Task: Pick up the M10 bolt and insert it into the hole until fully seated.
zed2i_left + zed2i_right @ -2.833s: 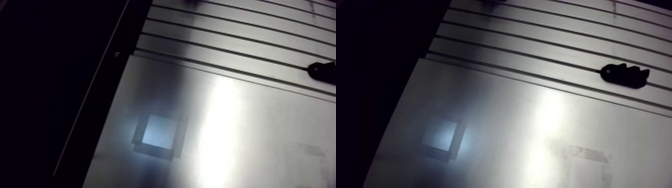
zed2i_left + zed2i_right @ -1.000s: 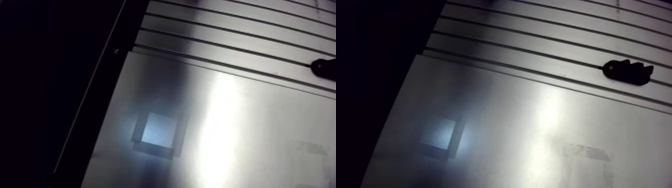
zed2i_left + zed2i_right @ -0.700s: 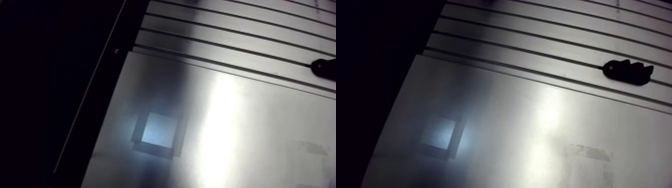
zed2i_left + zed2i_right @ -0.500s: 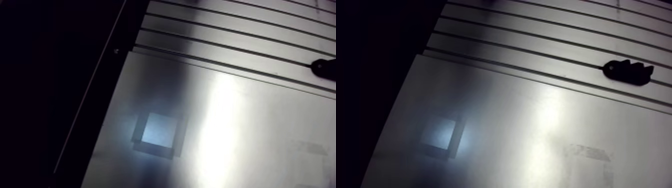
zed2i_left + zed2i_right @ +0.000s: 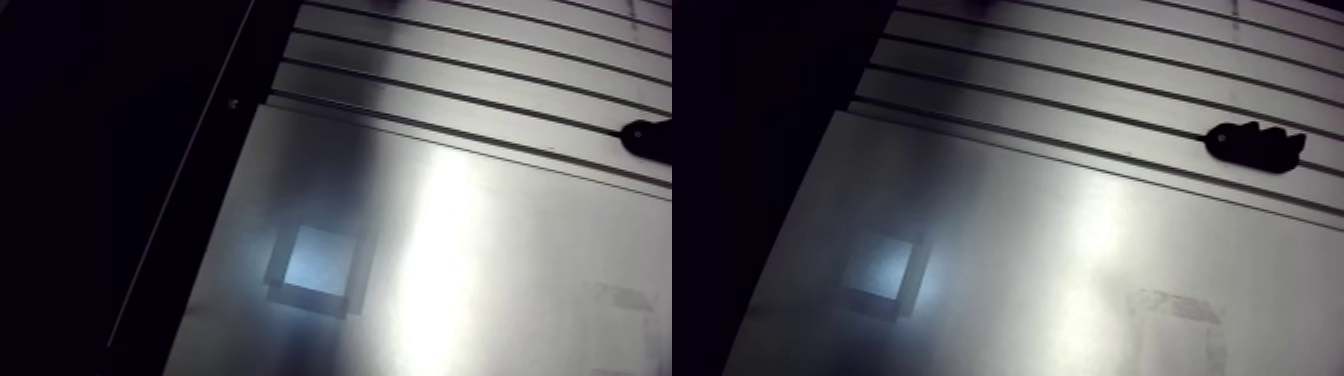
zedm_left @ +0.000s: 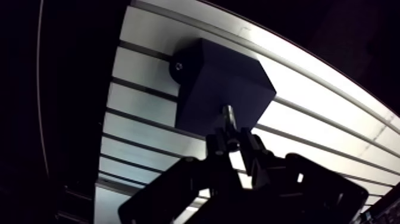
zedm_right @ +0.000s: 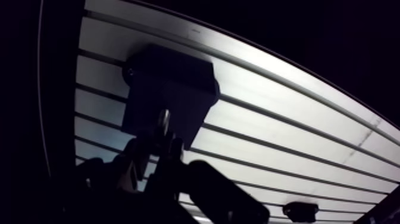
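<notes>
In the wrist view my gripper (image 6: 233,145) is shut on the M10 bolt (image 6: 228,118), whose metal shank sticks out ahead of the fingertips. Right ahead of the bolt's tip sits a black block (image 6: 221,83) on the slotted table. The shank overlaps the block's near edge. A round tab with a screw shows at the block's left side. Whether the bolt touches the block I cannot tell. The arm view shows neither the gripper nor the block.
The arm view shows a smooth metal plate (image 5: 1072,260) lying over the slotted aluminium table (image 5: 1092,70). A small dark object (image 5: 1255,146) rests on a slot beyond the plate. The table's edge (image 5: 235,105) drops into darkness.
The arm view has shifted very slightly since the earliest frames, so the camera moved a little. The small dark object and the plate have not moved.
</notes>
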`<state>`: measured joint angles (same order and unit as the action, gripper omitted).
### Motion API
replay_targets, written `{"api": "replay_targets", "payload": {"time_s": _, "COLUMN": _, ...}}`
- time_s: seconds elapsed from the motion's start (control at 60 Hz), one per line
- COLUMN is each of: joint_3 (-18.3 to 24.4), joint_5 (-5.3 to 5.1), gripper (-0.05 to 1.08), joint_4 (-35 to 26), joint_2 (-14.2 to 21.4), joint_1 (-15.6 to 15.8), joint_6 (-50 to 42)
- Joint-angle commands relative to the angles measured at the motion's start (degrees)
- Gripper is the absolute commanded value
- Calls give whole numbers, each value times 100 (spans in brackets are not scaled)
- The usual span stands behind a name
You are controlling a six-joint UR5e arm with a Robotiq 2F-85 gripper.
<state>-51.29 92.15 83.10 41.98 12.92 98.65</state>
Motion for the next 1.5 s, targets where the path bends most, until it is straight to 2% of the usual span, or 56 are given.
{"api": "replay_targets", "payload": {"time_s": 0.017, "joint_3": -15, "joint_5": 0, "gripper": 108, "joint_4": 0, "joint_2": 23, "joint_1": 0, "joint_6": 1}}
{"api": "replay_targets", "payload": {"time_s": 1.5, "joint_3": -86, "joint_5": 9, "gripper": 108, "joint_4": 0, "joint_2": 32, "joint_1": 0, "joint_6": -26}}
